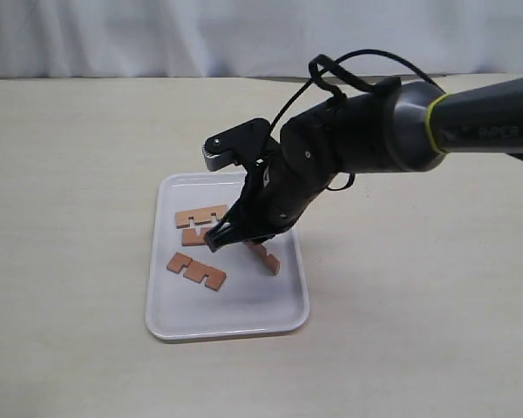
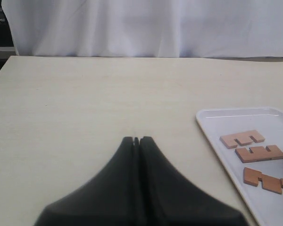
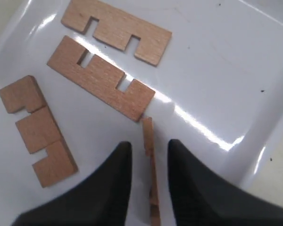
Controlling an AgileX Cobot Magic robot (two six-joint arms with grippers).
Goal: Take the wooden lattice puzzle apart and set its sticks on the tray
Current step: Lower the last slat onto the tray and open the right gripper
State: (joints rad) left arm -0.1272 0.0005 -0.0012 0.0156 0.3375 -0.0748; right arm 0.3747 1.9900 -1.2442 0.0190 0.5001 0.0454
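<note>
- The desk (image 1: 70, 174) is pale wood grain, with a white curtain behind it.
- The right arm (image 1: 375, 131), dark and cabled, reaches in from the right and bends down over the tray.
- The tray (image 1: 244, 324), white with a low rim, lies on the desk near the middle.
- The right gripper (image 3: 148, 146) hangs low over the tray, its jaws a narrow way apart.
- The left gripper (image 2: 137, 140) has its fingers pressed together over bare desk, to one side of the tray.
- Three sticks (image 1: 200, 214) lie flat and separate on the tray; no lattice is left assembled.
- The fourth stick (image 3: 151, 165) stands on its edge between the right gripper's fingers, with a gap on each side.
</note>
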